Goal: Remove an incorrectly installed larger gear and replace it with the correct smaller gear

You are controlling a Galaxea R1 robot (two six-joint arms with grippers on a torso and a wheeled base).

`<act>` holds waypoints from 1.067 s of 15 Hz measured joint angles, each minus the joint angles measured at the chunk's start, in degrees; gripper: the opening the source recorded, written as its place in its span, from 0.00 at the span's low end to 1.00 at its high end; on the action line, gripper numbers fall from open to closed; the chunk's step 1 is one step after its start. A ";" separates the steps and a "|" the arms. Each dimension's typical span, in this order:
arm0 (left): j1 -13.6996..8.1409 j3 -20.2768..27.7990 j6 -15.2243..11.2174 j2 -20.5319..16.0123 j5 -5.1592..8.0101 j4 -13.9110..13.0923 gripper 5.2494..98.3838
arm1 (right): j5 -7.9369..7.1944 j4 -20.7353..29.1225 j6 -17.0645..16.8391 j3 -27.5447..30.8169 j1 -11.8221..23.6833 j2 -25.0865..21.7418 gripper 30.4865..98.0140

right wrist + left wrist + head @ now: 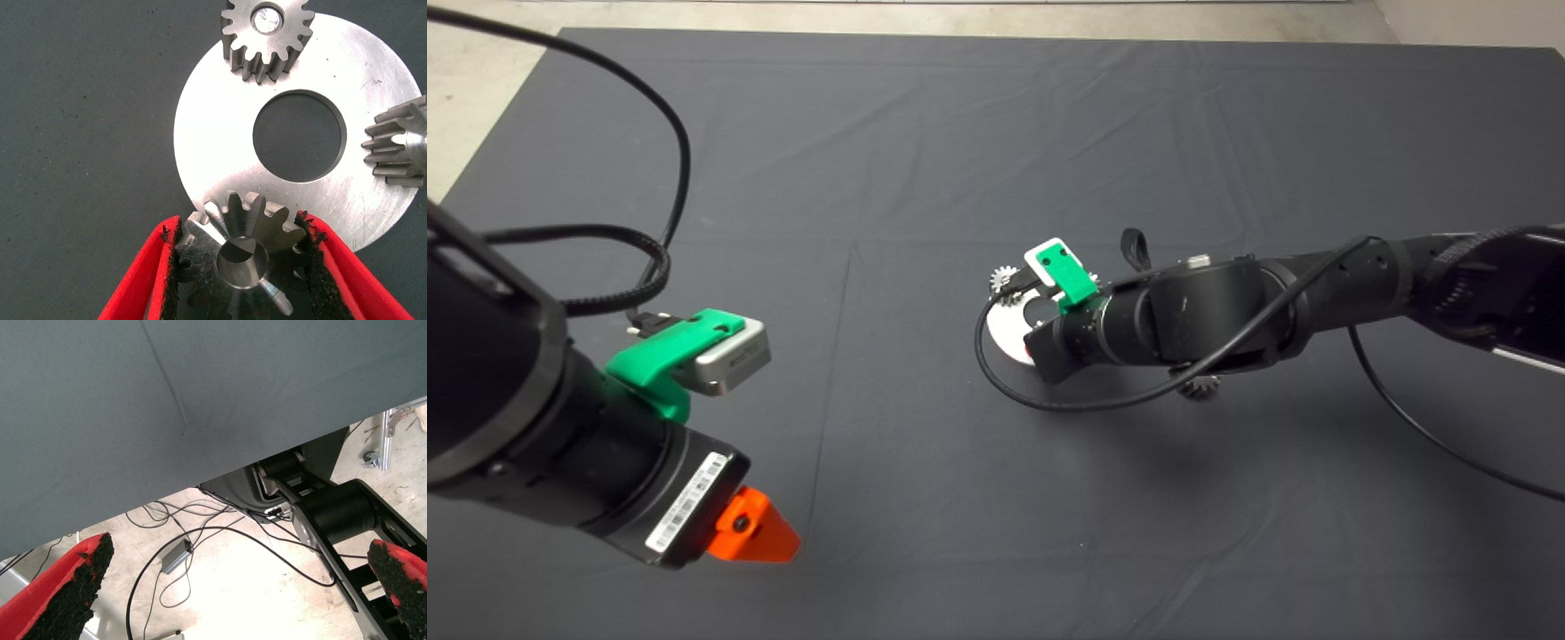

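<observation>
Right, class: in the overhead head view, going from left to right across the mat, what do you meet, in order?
left tool → steel disc with a round hole → larger dark gear, half under the right arm. The silvery gear at the disc's rim overlaps the disc, so it is left out.

R gripper (pixel 239 227) mid-mat (pixel 960 133), smaller gear (pixel 243 257) btwn its pads, overlapping disc (pixel 220 133) rim. Far gear (pixel 267 33) sits on rim opp. the centre hole, side gear (pixel 400 143) at another edge. Larger gear (pixel 1199 387) on mat beside R arm; L gripper (pixel 756 533) front-left.
</observation>
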 measured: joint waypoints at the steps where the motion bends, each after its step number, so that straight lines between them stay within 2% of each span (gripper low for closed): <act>1: 0.00 0.00 0.00 -0.01 0.00 0.02 0.99 | 0.02 -0.39 0.00 0.00 -0.04 0.01 0.16; 16: 0.00 0.00 0.00 -0.01 0.00 0.02 0.99 | 0.00 -1.46 -0.02 -0.33 -1.49 -0.05 0.15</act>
